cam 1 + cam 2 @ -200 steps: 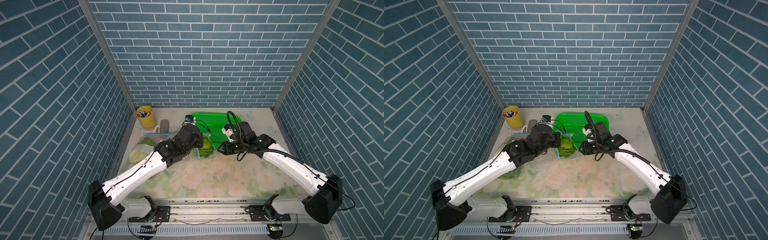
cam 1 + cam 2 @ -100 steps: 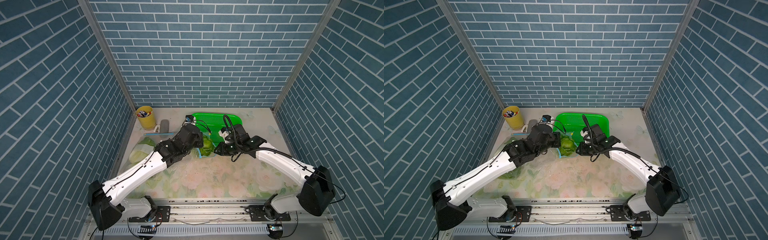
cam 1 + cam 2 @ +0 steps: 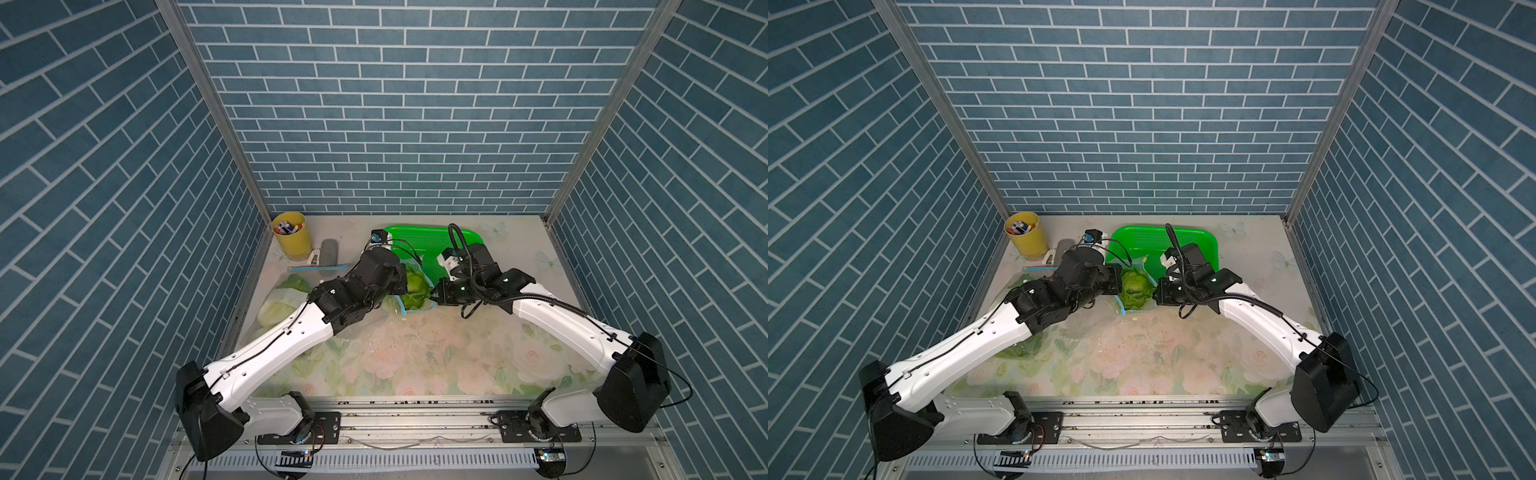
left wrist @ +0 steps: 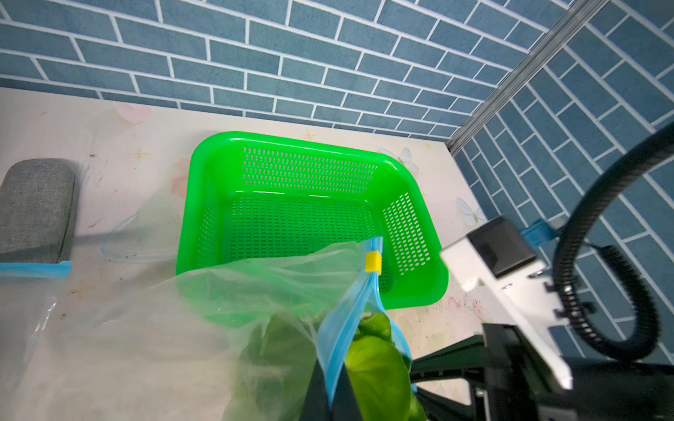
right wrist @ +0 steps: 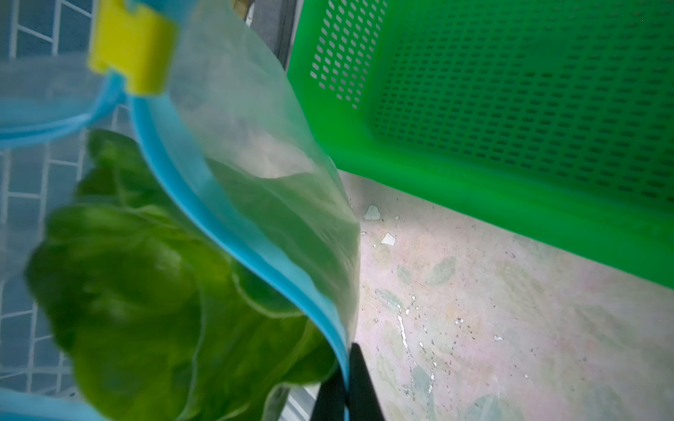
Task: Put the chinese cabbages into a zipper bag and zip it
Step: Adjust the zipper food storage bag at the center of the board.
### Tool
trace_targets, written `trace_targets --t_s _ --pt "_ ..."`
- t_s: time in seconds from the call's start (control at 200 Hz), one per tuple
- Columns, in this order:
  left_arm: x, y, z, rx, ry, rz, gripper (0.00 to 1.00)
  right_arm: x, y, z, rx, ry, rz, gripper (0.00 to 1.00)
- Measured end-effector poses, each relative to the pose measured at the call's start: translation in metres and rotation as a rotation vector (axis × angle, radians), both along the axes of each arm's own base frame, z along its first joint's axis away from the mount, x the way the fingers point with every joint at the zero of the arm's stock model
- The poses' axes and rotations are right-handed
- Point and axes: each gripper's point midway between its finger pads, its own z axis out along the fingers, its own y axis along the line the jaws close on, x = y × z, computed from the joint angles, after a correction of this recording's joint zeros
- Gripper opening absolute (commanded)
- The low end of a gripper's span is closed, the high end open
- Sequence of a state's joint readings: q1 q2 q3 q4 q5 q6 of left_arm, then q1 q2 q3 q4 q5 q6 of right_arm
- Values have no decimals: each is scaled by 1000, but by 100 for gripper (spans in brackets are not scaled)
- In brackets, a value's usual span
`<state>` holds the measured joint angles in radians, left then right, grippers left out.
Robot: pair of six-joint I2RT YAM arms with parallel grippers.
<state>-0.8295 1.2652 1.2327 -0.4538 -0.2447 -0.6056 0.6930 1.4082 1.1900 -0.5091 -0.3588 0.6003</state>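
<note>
Grip is double: my left pincer and right pincer each clamp an opposite blue lip of the clear plastic zipper bag, the leafy green chinese cabbage sits inside between them, and the small yellow zipper slider lies beyond both, toward the green perforated basket.

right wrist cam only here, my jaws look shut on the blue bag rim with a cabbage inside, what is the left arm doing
observer: the left gripper is shut on the facing side of the zipper bag rim, so the mouth is held open.
operator: any cabbage outside it
observer: yes, in a top view a cabbage lies well off to the left of the held bag.
operator: basket empty
observer: yes, the left wrist view shows the green basket holding nothing.
</note>
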Motion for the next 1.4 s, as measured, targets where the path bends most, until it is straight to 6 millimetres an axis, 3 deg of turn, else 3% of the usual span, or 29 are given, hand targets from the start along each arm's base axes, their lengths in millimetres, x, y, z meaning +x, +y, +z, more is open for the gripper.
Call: trace_targets --t_s 0.26,0.435,0.54,0.86,0.945,1.21,1.4 --pt "-12 15 42 -68 -63 4 0 4 12 101 85 -200 71 0" --pt "-14 20 52 -86 -82 17 0 -6 23 135 98 -273 145 0" --pt "-12 23 50 -82 -78 33 0 -5 27 136 75 -285 172 0" --pt "-12 22 41 -123 -49 52 0 4 36 114 -26 -263 198 0" --pt "-10 22 36 -129 -44 69 0 5 34 109 -49 -263 195 14" --pt "-2 21 23 -171 -28 121 0 -1 29 108 -104 -322 211 41" --pt "3 21 25 -198 -34 149 0 -26 9 116 -123 -385 221 48"
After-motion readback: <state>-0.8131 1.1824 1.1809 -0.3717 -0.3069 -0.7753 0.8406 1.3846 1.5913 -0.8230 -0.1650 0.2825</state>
